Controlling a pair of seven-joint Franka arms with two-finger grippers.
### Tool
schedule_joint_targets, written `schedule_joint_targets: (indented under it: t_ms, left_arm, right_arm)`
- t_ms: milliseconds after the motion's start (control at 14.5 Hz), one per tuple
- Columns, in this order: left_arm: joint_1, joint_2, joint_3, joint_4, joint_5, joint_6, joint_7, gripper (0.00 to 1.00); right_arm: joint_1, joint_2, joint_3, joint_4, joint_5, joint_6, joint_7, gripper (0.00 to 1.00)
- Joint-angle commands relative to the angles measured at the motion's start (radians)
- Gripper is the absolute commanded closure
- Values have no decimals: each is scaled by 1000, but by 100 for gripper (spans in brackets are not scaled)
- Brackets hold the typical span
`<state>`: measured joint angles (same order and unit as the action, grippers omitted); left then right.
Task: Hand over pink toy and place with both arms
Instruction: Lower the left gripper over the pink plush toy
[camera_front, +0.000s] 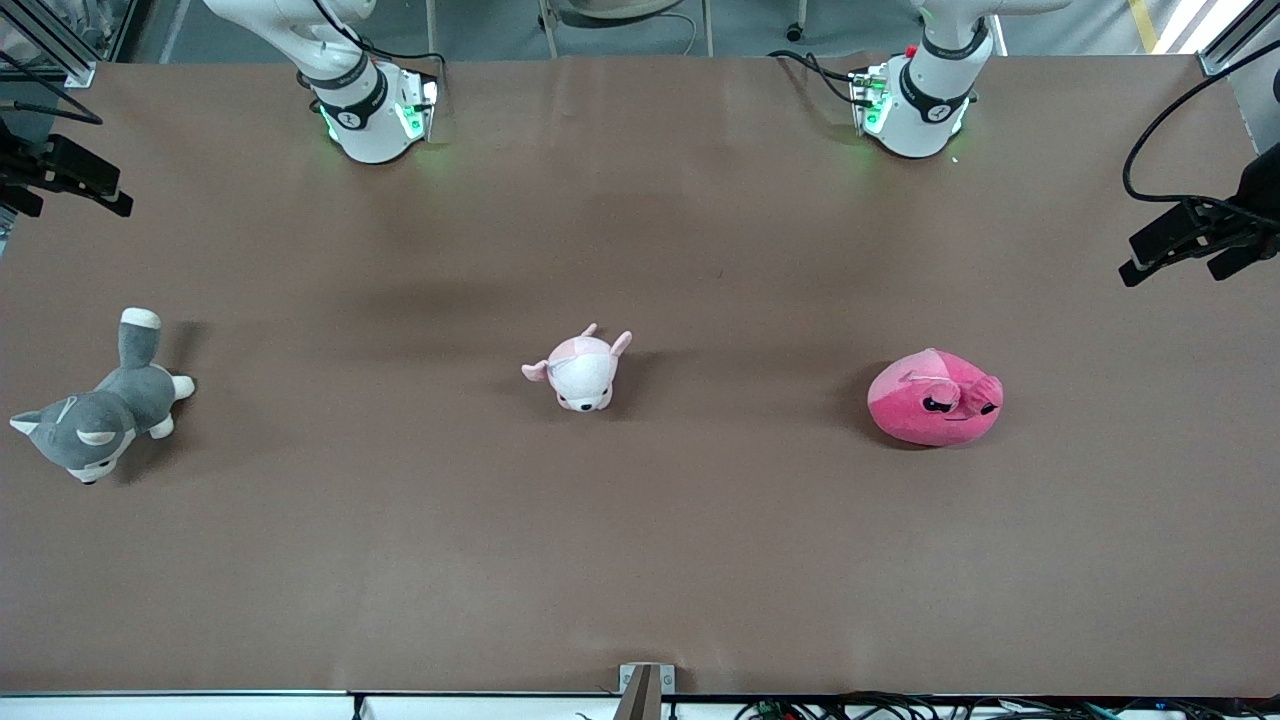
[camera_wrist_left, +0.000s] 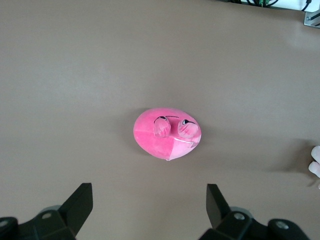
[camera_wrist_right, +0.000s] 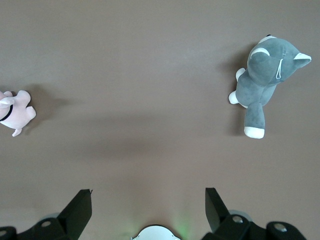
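Pink toy (camera_front: 935, 398) on table under spread left claw (camera_wrist_left: 150, 205).

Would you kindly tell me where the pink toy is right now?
The pink toy lies on the table toward the left arm's end, well away from the pale puppy plush, under the open left gripper.

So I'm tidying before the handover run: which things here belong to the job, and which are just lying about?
Job:
- hot-pink rounded plush toy, toward the left arm's end
- left gripper, open, over it
- right gripper, open, waiting

Lying about:
- pale pink-and-white puppy plush, mid-table
- grey-and-white husky plush, toward the right arm's end
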<state>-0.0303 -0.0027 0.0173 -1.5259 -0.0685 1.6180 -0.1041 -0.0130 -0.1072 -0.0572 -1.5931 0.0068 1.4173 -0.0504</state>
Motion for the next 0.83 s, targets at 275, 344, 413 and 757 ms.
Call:
schedule_joint_targets:
  t_ms: [275,344,413,757]
  left_arm:
    - [-3,6,1,21,16,-20,14,0]
    - [-5,6,1,21,13,-20,-2,0]
    - [0,4,1,21,7,-20,-5,0]
    - [4,52,1,-17,1,-36,-17,0]
  right_arm:
    - [1,-31,2,-28,1,5,4,0]
    - [1,-29,2,-28,1,5,4,0]
    - [1,-29,2,-27,1,3,6,0]
    - [-5,-16,-1,5,-1,-2,12,0]
